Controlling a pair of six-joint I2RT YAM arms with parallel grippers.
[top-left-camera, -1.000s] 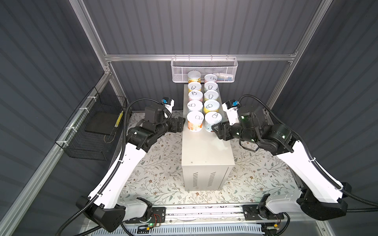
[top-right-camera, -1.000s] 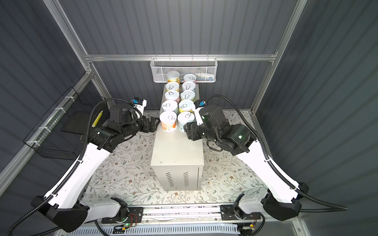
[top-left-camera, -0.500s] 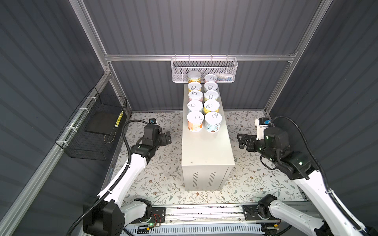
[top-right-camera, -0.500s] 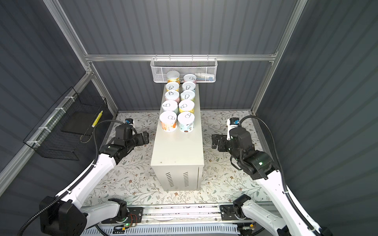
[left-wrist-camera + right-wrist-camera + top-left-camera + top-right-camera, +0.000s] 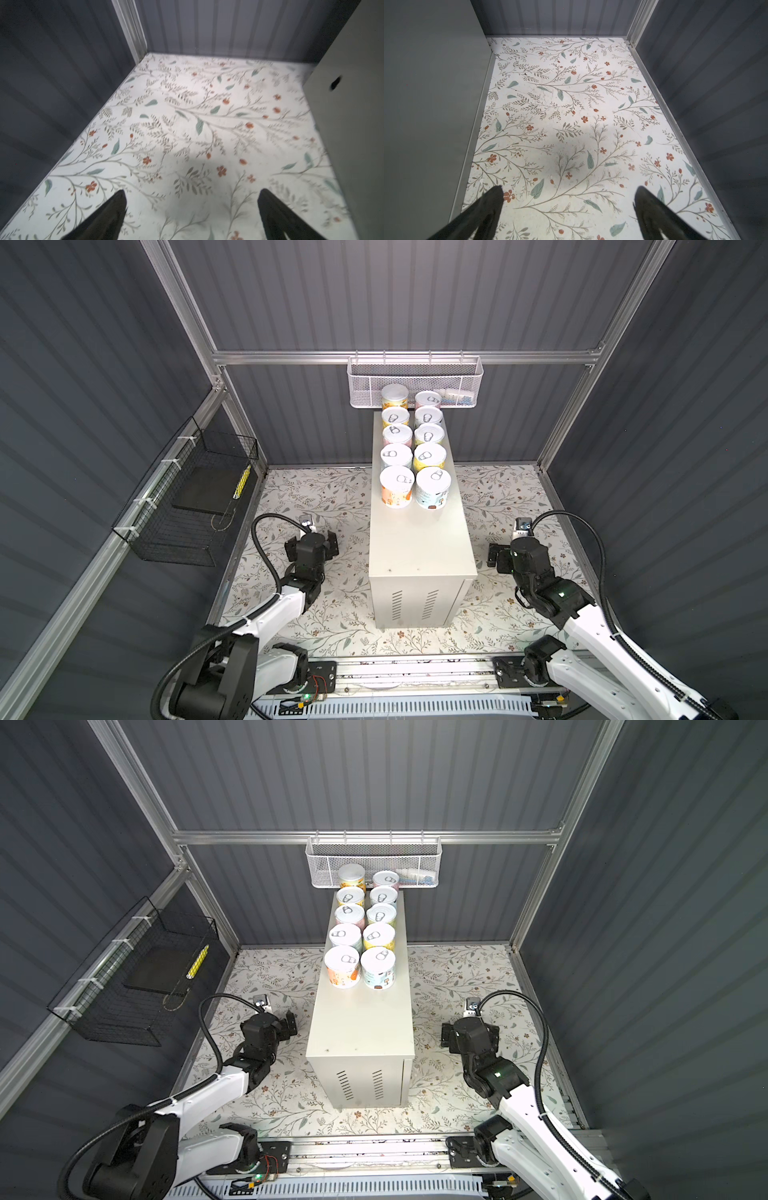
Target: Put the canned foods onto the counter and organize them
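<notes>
Left pincer (image 5: 192, 193), right pincer (image 5: 569, 189) now back from counter (image 5: 419, 539), agape, empty; sides of rear cans (image 5: 395, 418) mostly hidden.

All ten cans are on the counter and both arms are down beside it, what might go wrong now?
The cans stand packed in two rows; nudging one would likely shove its neighbours. The rows sit near the side edges of the counter. The open left gripper and right gripper flank it closely; swinging inward might strike it.

Bare counter (image 5: 419, 543) before cans (image 5: 429, 455)
</notes>
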